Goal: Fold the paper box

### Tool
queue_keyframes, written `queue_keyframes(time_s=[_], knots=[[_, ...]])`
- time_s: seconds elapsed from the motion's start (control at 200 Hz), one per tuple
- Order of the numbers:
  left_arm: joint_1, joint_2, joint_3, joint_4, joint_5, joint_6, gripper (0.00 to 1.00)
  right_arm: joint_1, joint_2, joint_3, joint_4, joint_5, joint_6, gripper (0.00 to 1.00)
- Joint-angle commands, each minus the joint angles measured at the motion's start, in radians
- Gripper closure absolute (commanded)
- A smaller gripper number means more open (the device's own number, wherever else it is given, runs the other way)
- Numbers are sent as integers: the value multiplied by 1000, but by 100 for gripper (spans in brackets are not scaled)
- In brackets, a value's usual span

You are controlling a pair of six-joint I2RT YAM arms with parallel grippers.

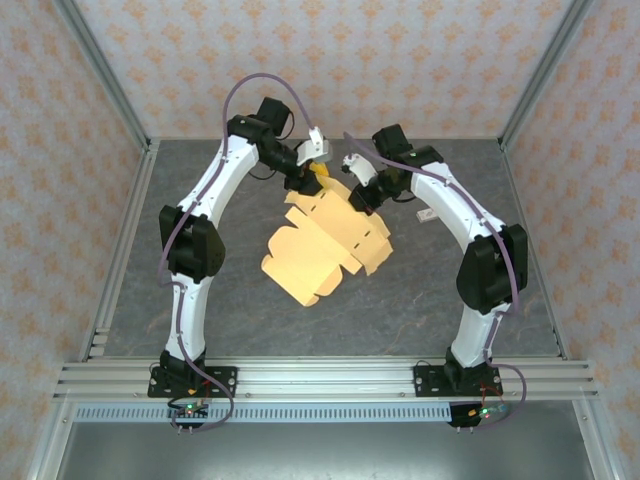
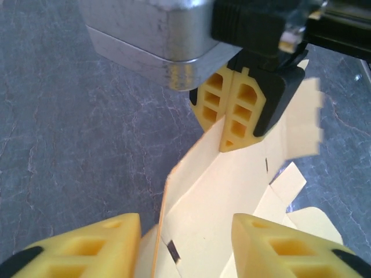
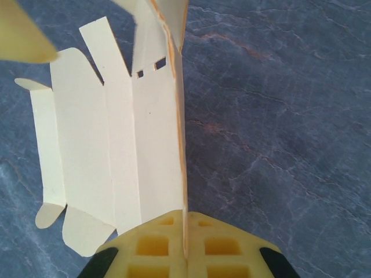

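Note:
The paper box (image 1: 320,245) is a flat tan die-cut sheet with flaps and slits, tilted up off the grey table at its far edge. My right gripper (image 1: 362,190) is shut on that far edge; in the right wrist view the sheet (image 3: 116,145) runs edge-on into the gripper (image 3: 185,246), whose fingers press together on it. My left gripper (image 1: 318,172) is beside it at the far corner. In the left wrist view the left gripper (image 2: 185,246) stands open, its fingers (image 2: 81,249) apart on either side of the sheet (image 2: 214,197). The right gripper (image 2: 232,113) pinches the cardboard ahead.
A small white object (image 1: 425,215) lies on the table between the box and the right arm. Metal frame posts (image 1: 105,90) and patterned walls enclose the table. An aluminium rail (image 1: 320,378) runs along the near edge.

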Motion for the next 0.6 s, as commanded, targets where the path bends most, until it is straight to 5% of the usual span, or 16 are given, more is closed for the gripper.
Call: queue_keyframes(time_s=[0.0,0.09,0.225,0.435,0.596], knots=[[44,-71,-67,164,-28,-265,43,-2,-17,3,9,63,-4,100],[69,-213,-316,427,-143,-500,40,-2,-9,4,-6,52,-10,100],[99,-350,-583,579,-190,-569,34,-2,-14,-6,9,19,-15,100],[138,-336,-658,577,-155,-537,29,-8,-23,4,5,-27,-30,100],[137,-262,-607,483,-29,-455,27,-9,-35,-7,23,-41,-30,100]])
